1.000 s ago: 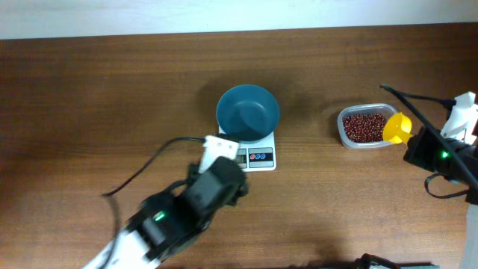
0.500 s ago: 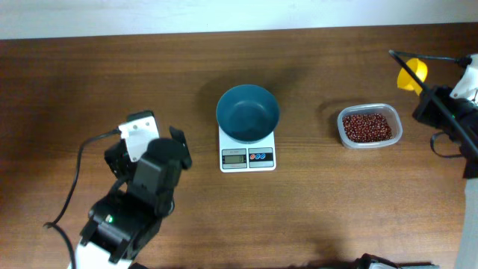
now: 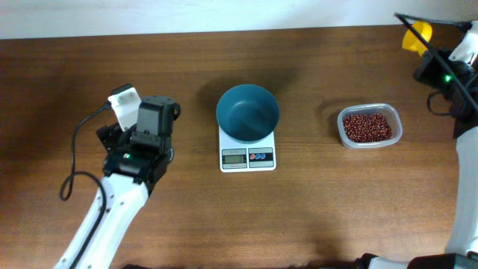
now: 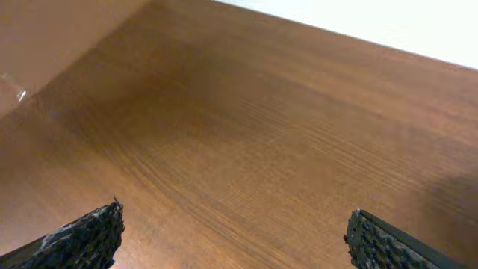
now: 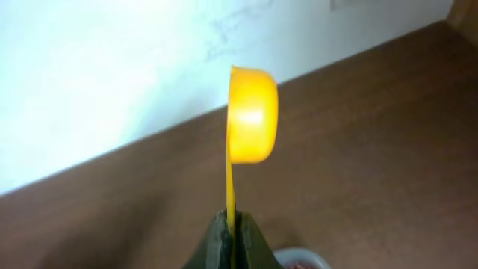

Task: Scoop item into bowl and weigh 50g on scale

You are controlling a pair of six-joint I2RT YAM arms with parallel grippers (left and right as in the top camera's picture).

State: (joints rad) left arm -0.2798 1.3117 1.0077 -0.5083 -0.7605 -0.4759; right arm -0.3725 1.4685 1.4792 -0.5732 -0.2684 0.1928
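Clamping the scoop [image 5: 251, 113] by its thin handle, my right gripper [image 5: 230, 235] could let it swivel, spilling beans [image 3: 366, 125]; left gripper [image 4: 235, 232] gapes empty at the bowl's [image 3: 248, 113] nine o'clock.

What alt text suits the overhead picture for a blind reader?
An empty teal bowl sits on a white scale mid-table, a tub of red beans beside it. The right claw holds a yellow scoop; the left claw is open.

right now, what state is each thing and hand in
white square scale: loaded, display unreadable
round teal-blue bowl: empty, on the scale
clear plastic tub: open, holds red-brown beans
yellow plastic scoop: gripped by handle, on edge
left hand: open, empty
right hand: shut on scoop
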